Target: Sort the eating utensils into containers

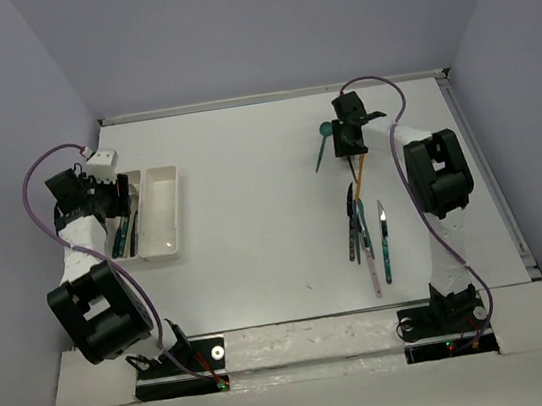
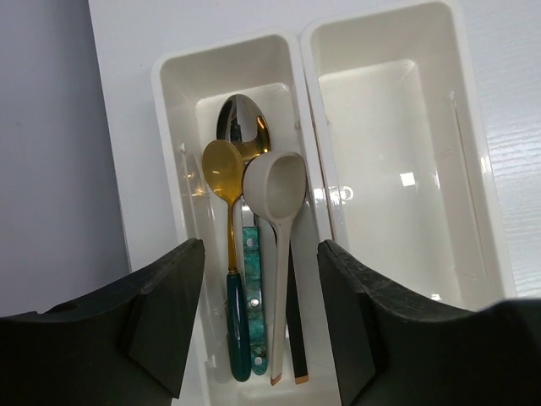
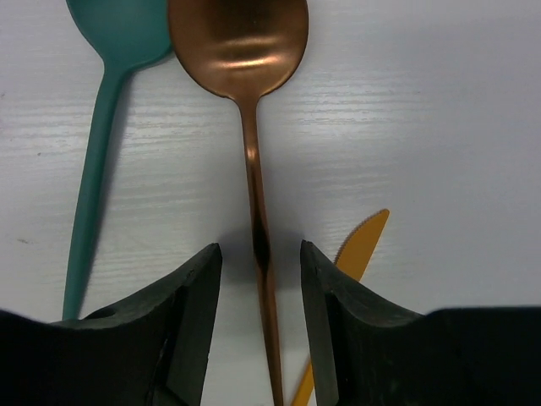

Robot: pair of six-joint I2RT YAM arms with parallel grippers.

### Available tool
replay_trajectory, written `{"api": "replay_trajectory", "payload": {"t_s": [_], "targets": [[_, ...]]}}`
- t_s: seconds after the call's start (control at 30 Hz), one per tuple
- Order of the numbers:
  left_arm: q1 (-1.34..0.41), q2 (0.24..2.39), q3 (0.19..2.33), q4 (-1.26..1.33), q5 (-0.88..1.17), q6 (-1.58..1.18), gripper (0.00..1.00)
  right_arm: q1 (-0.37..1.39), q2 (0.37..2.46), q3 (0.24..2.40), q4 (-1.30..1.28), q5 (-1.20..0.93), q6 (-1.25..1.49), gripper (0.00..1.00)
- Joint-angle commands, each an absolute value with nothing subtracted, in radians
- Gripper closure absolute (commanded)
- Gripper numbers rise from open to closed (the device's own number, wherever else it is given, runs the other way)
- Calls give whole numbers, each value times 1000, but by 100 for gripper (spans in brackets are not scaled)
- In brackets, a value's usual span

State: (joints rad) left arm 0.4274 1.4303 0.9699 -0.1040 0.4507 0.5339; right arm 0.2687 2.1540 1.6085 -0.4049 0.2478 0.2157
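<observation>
Straddling the handle of the copper spoon (image 3: 241,42) on the table, the right pincer (image 3: 260,254) stands spread, pads clear of it. Closing off-centre could skid the thin handle into the yellow knife (image 3: 359,245) or the teal spoon (image 3: 93,169) beside it. The left pincer (image 2: 262,262) hangs spread over the spoon-filled tray (image 2: 169,85).

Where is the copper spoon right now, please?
Right wrist view: the copper spoon lies between the right gripper's open fingers, teal spoon left, yellow knife right.

Copper spoon (image 3: 239,38) handle runs off bottom edge — yellow knife (image 3: 362,245) mostly behind fingers (image 3: 338,338).
</observation>
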Motion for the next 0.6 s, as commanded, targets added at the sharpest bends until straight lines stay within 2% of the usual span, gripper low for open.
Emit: {"api": "replay_trajectory", "payload": {"t_s": [0.0,0.27,0.37,0.4,0.57], "targets": [[423,1351,960,-89,492,514,33,259,2155,1605,-411,131,189,53],[416,1287,960,-104,506,508,31,259,2138,1551,-420,167,221,67],[410,1272,963,-109,506,502,31,259,2141,1546,-420,169,224,86],[407,1269,965,-113,508,500,31,259,2144,1557,-425,161,218,100],[396,1240,966,-140,525,502,31,259,2102,1549,-387,181,189,100]]}}
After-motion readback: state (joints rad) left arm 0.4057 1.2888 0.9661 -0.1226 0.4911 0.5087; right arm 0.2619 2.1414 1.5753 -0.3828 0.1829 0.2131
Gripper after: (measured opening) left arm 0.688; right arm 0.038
